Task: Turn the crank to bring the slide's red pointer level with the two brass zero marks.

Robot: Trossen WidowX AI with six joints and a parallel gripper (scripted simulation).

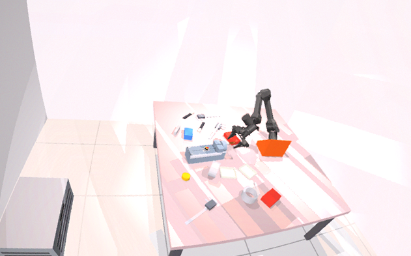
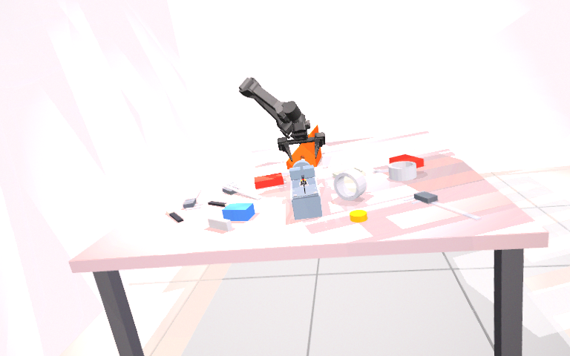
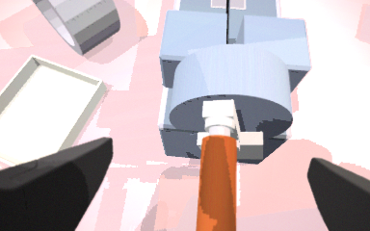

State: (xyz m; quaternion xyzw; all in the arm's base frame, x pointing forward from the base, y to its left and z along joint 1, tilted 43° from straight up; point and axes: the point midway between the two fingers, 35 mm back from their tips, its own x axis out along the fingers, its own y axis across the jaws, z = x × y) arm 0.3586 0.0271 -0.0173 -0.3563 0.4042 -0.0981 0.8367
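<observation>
Nearest the wrist camera, the claw (image 1: 232, 143) (image 2: 303, 159) (image 3: 208, 156) is released, its 2 fingers wide apart around the orange crank handle (image 3: 218, 183). Beyond, a white crank arm (image 3: 222, 108) joins the blue-grey machine (image 1: 205, 156) (image 2: 307, 207) (image 3: 231, 72) on the pink surface (image 1: 214, 228) (image 2: 311, 251) (image 3: 120, 111). Beside it are 1 cream tray (image 1: 227, 178) (image 3: 87, 113) and, farther, 1 grey ring (image 1: 213, 169) (image 2: 337, 185) (image 3: 98, 31). The pointer's exact level is unreadable.

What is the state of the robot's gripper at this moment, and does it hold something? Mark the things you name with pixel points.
Gripper (image 1: 237, 143) (image 2: 303, 160) (image 3: 208, 156): open, holding nothing; the orange handle (image 3: 218, 185) stands between its spread fingers.
</observation>
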